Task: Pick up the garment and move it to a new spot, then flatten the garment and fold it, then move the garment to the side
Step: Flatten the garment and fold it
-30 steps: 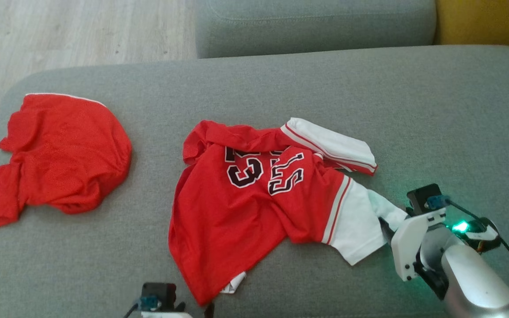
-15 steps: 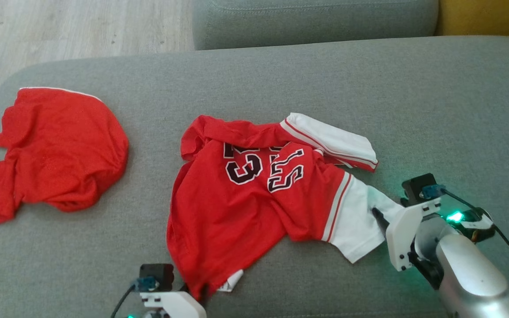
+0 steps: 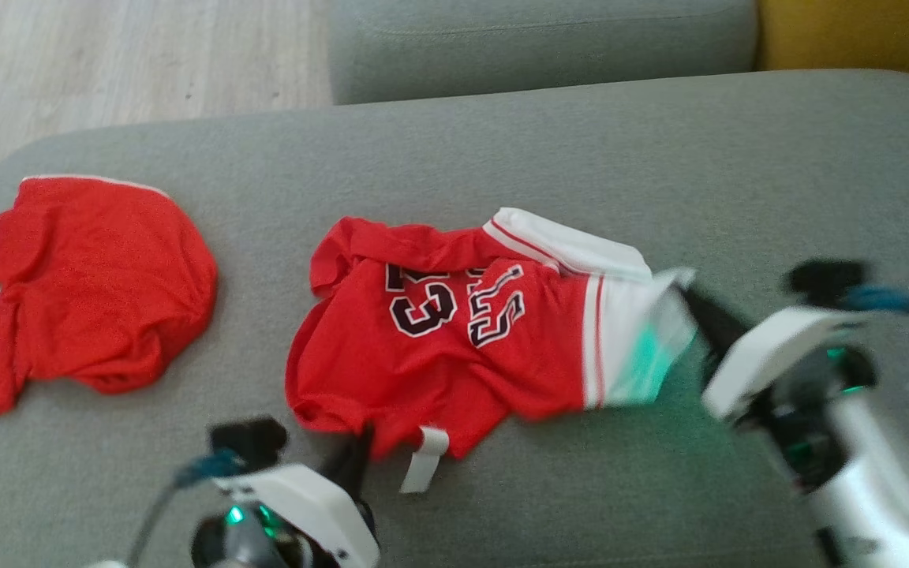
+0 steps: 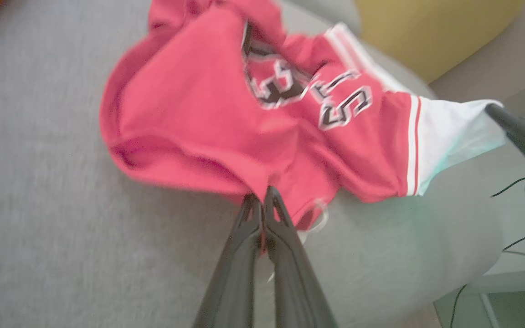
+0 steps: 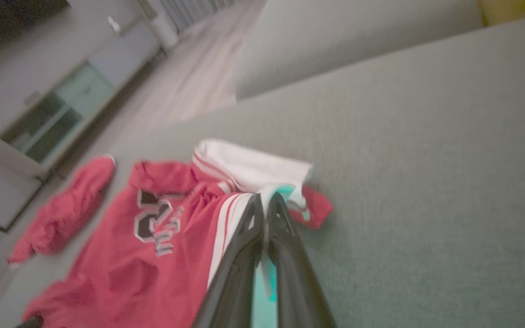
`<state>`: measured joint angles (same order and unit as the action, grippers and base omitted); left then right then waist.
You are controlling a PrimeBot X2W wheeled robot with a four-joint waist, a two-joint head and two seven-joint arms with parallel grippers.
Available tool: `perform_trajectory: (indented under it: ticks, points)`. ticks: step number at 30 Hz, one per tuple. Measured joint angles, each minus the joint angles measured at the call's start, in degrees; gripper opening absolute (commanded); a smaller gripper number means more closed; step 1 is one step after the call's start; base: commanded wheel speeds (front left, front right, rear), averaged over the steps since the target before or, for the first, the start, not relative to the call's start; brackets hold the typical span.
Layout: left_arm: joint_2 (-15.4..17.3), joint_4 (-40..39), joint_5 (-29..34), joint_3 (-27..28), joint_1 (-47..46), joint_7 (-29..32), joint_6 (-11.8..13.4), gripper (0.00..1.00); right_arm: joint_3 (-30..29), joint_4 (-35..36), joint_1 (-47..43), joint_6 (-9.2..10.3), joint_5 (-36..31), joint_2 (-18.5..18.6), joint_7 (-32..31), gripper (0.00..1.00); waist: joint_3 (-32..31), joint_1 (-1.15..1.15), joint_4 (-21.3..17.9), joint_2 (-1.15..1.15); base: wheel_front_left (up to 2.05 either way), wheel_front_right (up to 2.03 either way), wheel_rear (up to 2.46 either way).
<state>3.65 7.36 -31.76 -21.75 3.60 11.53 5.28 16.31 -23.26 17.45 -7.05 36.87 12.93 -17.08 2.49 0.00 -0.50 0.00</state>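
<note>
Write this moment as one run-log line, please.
phase: grasp | left gripper: shut on jersey hem | right gripper: shut on white sleeve | jersey: crumpled on sofa | other red garment: apart, left

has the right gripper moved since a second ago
Yes. The right gripper, shut on the white sleeve of the jersey, has moved mainly up, lifting the sleeve off the sofa; the plain red garment barely shifted.

White wrist housings, silver forearm, green lights, blue-plugged cables, 2 dark tapered fingers per arm.
</note>
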Motion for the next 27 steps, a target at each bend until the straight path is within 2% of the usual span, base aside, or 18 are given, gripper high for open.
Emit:
perform_trajectory:
  ticks: [4, 7, 11, 15, 18, 21, 27]
  points:
    - [2.8, -13.58, -2.36, 3.03, 1.67, 2.01, -0.22, 0.0, -7.31, 16.79, -3.76, 0.0, 10.82, 2.66, -2.33, 0.0, -0.7, 0.0, -1.4, 0.0, 0.0, 0.0, 0.0]
    - [5.03, -23.92, -4.36, 5.36, 2.81, 4.41, -0.16, 0.0, -14.66, 27.69, -6.38, 0.0, 16.77, 2.74, -4.68, 0.0, -1.07, 0.0, -2.7, 0.0, 0.0, 0.0, 0.0]
    - [7.22, -36.45, -6.76, 8.76, 2.1, 7.9, 0.6, 0.0, -25.12, 39.69, -7.72, 0.0, 22.88, 0.05, -8.36, 0.0, -1.33, 0.0, -4.51, 0.0, 0.0, 0.0, 0.0]
    - [9.25, -45.4, -8.9, 11.67, -2.54, 11.72, 1.33, 0.0, -32.26, 49.7, -6.99, 0.0, 26.07, -4.26, -13.35, 0.0, -1.07, 0.0, -6.32, 0.0, 0.0, 0.0, 0.0]
    - [9.98, -49.82, -10.31, 12.89, -7.54, 14.35, 1.88, 0.0, -36.24, 54.24, -4.0, 0.0, 27.07, -6.79, -17.37, 0.0, -0.63, 0.0, -7.62, 0.0, 0.0, 0.0, 0.0]
    - [10.87, -52.21, -11.57, 13.5, -13.03, 17.16, 2.31, 0.0, -39.19, 57.05, 1.6, 0.0, 26.37, -7.3, -21.62, 0.0, 0.23, 0.0, -8.61, 0.0, 0.0, 0.0, 0.0]
    - [12.87, -48.83, -12.61, 13.17, -25.72, 23.07, 2.37, 0.0, -40.4, 54.51, 14.17, 0.0, 19.26, -8.09, -29.99, 0.0, 3.71, 0.0, -9.51, 0.0, 0.0, 0.0, 0.0]
